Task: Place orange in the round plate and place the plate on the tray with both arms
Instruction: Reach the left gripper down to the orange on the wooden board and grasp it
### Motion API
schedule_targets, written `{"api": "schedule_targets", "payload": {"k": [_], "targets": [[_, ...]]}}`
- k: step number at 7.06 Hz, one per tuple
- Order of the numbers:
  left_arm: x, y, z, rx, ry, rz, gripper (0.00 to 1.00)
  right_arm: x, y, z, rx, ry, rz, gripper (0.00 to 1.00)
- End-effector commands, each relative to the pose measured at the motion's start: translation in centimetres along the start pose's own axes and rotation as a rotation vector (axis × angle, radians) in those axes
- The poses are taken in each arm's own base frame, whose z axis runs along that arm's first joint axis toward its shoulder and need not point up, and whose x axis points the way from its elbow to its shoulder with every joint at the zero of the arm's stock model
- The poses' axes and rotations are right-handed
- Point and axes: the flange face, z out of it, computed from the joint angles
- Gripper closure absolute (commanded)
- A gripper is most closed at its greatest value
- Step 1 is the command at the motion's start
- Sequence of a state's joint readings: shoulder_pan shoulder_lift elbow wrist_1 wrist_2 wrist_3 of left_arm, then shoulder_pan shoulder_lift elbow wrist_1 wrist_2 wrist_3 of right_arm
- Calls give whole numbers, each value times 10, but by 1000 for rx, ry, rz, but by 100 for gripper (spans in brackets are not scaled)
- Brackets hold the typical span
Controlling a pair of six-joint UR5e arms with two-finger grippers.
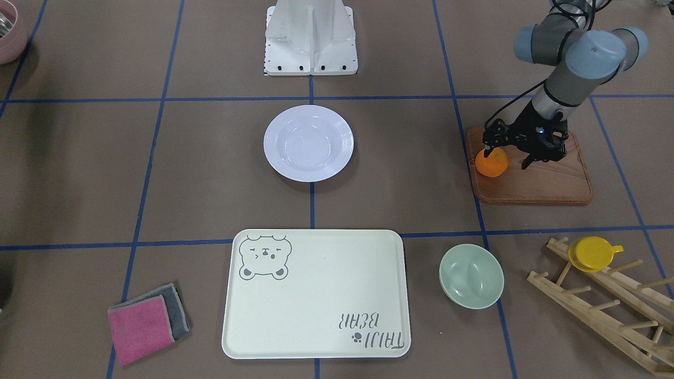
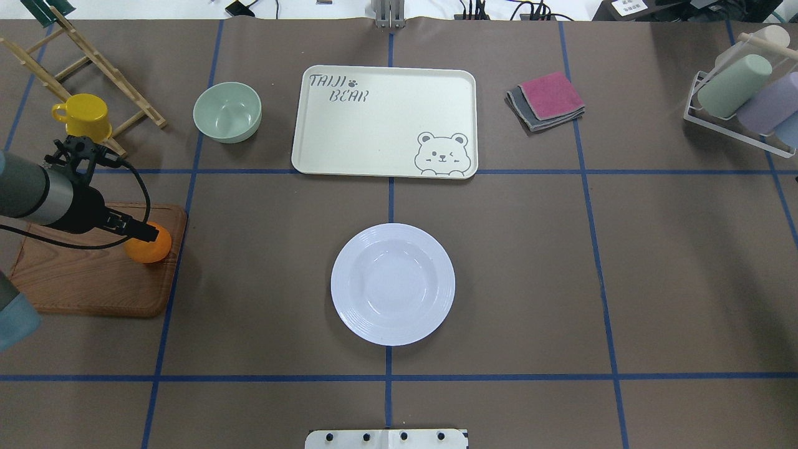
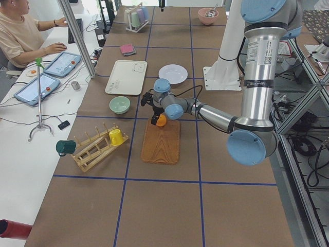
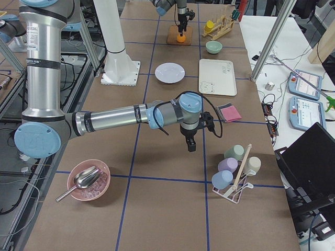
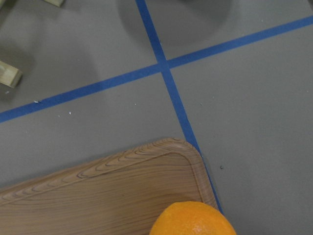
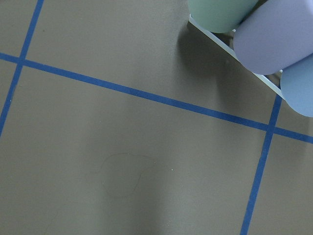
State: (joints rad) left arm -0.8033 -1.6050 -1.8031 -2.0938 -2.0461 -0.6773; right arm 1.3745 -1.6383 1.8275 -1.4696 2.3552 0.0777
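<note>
Left grip open, right unreadable — left gripper (image 1: 493, 152) sits on the orange (image 1: 492, 164), wooden board (image 1: 547, 184), likely for pickup; right gripper (image 4: 191, 145) hangs far right.

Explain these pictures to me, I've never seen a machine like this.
You see two jointed robot arms at a taped table, each ending in two-finger jaws. Four pictures come from fixed cameras: one facing the robot, one over its shoulders, one at each table end. Two come from cameras on the wrists. On the table lie a white round plate, a cream tray, a green bowl, folded cloths and a wooden board. The left arm holds its jaws apart over the orange on that board; nothing looks lifted. The right arm hangs over bare table near pastel cups; its jaws are too small to judge.
</note>
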Motion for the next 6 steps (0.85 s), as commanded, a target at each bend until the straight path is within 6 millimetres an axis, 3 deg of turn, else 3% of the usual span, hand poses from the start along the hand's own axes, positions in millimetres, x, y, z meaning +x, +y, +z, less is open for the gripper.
{"api": "schedule_targets", "payload": {"k": [1, 6], "targets": [[5, 7, 15, -17, -22, 9, 0, 0, 0, 2, -5, 0, 1, 0], [7, 12, 24, -36, -24, 14, 0, 0, 1, 12, -25, 0, 2, 0]]}}
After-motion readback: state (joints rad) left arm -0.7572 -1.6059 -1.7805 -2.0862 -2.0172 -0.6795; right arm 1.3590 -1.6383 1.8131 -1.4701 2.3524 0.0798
